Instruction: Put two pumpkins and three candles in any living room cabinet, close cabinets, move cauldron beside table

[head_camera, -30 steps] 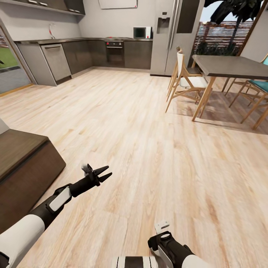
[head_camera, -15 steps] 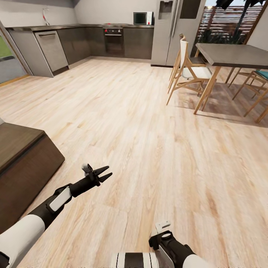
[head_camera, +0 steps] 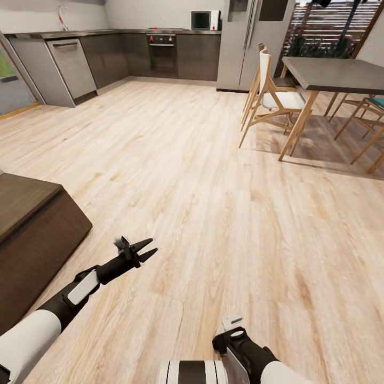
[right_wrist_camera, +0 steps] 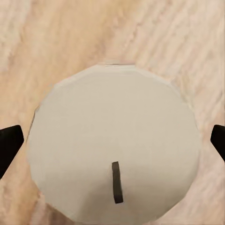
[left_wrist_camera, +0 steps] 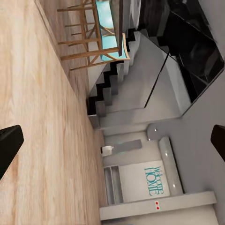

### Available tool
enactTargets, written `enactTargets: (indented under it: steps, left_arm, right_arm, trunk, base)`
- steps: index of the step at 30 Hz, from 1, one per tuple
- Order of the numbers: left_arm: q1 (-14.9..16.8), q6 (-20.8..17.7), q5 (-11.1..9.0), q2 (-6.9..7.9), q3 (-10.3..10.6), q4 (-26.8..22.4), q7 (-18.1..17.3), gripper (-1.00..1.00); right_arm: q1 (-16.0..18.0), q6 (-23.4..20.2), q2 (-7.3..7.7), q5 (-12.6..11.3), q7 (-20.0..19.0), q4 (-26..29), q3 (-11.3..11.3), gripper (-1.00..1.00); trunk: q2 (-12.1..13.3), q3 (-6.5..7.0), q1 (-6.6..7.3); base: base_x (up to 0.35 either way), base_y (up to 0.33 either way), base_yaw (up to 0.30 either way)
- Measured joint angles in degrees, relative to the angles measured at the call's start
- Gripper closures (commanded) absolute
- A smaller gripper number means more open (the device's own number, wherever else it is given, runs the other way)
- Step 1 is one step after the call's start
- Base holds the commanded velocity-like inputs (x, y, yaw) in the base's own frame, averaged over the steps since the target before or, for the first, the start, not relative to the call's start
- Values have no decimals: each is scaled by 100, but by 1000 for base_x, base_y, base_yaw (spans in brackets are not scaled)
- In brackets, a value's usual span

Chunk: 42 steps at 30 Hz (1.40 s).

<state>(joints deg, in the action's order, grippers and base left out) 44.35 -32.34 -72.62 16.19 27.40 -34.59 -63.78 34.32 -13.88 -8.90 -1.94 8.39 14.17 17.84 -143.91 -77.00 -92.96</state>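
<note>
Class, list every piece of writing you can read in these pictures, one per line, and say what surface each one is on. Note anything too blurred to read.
"Welcome HOME" in teal letters on the pale wall panel near the staircase, seen sideways in the left wrist view; the smaller word "Welcome" is blurred and partly a guess.
Microwave and oven fronts in the head view: any markings are too small to read.

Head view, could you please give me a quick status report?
Left gripper open, empty, over pale wood floor. Right gripper holding a pale, round candle. Dark brown wood-grain cabinet at left, closed.
</note>
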Motion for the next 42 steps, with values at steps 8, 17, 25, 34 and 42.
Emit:
enactTargets:
  steps: [8, 17, 25, 34, 42]
  left_arm:
    - [-109, 0, -227, 44, -260, 136, -11, -100]
    - [-111, 0, -375, 43, -533, 189, -21, -100]
    - [-111, 0, -368, 37, -534, 190, -17, -100]
    - [-111, 1, -366, 38, -533, 190, -17, -100]
    - [-111, 0, -371, 41, -534, 190, -20, -100]
  right_arm:
    - [13, 1, 2, 28, 5, 14, 6, -100]
    - [14, 6, 2, 20, 5, 7, 7, -100]
    - [14, 9, 2, 10, 5, 8, 5, -100]
    - [14, 8, 2, 10, 5, 6, 2, -100]
    - [14, 39, 2, 10, 2, 15, 0, -100]
  trunk:
    - [0, 0, 0]
    - [0, 0, 0]
    - [-4, -66, -8]
    - [-8, -132, -16]
    - [-8, -133, -15]
  base:
    - [0, 0, 0]
    - [0, 0, 0]
    - [0, 0, 0]
    - [0, 0, 0]
    - [0, 0, 0]
